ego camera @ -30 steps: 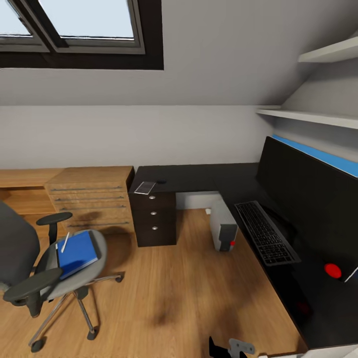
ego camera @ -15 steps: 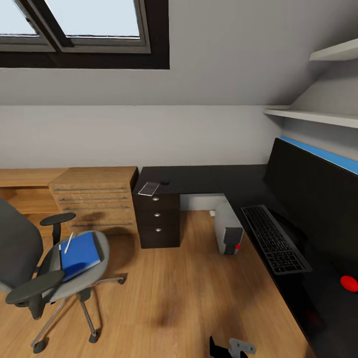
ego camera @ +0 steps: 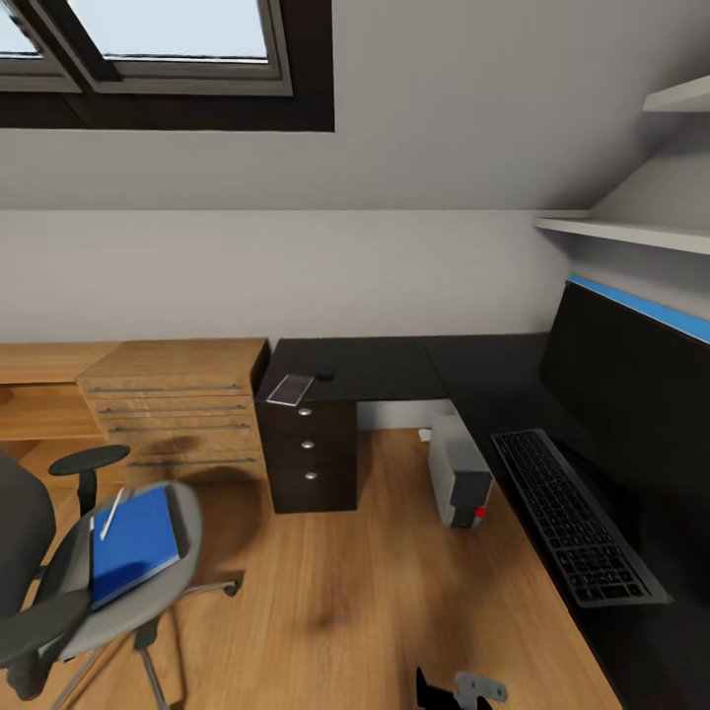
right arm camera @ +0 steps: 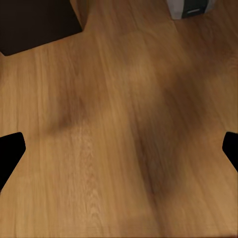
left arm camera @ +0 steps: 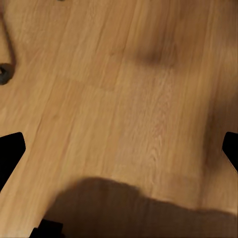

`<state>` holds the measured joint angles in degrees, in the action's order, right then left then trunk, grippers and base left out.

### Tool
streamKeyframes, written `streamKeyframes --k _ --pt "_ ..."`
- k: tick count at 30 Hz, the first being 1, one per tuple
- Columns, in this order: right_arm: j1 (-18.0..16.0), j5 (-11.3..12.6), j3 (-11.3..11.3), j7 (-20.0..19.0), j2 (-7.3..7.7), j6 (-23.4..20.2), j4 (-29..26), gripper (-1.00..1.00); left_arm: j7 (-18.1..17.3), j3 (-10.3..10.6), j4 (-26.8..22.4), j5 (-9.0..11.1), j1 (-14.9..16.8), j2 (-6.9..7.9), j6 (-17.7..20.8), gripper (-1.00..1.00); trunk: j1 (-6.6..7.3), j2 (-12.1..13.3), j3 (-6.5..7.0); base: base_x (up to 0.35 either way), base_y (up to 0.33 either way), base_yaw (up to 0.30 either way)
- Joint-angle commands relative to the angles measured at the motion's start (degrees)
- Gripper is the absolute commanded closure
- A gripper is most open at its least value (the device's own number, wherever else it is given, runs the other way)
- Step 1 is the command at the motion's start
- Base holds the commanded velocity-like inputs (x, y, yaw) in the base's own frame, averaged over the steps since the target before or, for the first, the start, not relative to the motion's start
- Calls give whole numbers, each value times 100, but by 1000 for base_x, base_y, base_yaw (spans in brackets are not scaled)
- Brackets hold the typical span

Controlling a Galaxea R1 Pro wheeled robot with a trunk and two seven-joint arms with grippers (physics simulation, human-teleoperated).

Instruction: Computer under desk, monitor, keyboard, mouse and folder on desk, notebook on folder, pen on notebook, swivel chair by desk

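Item: flat bright-blue rectangular folder (ego camera: pixel 130 545), lying on the seat of the grey upholstered swivel chair (ego camera: pixel 59 592), well apart from the glossy black L-shaped desk (ego camera: pixel 414 367). Its long axis is running roughly from the chair's front edge toward the light wooden chest (ego camera: pixel 173 404); a thin white pen-like stick (ego camera: pixel 110 513) is resting across its far corner.

Step, as judged: approach before fetching the folder; nothing is being carried.

Next move calls for: closing on the chair and reaching down flat onto the seat.

Left gripper (left arm camera: pixel 119 148) and right gripper (right arm camera: pixel 119 148): fingers spread wide, hanging over bare wooden floor (ego camera: pixel 345 592).

Also on the desk: slim dark keyboard (ego camera: pixel 577 518), beside the black monitor (ego camera: pixel 641 394); the light-grey tower computer (ego camera: pixel 461 481) standing beneath.
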<state>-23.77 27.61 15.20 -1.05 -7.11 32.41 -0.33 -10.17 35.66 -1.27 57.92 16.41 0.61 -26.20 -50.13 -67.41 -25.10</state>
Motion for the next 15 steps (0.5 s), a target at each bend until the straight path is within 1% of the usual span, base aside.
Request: streamKeyframes --k 1,15 --pt "-4 60 45 -11 -1 20 7 -100 -38 29 3 61 3 1 -8 -100 -4 -3 -6 335 0 0" --pt "-4 52 53 -18 16 28 15 -100 -38 32 3 61 3 1 -5 -100 -4 -3 -6 335 0 0"
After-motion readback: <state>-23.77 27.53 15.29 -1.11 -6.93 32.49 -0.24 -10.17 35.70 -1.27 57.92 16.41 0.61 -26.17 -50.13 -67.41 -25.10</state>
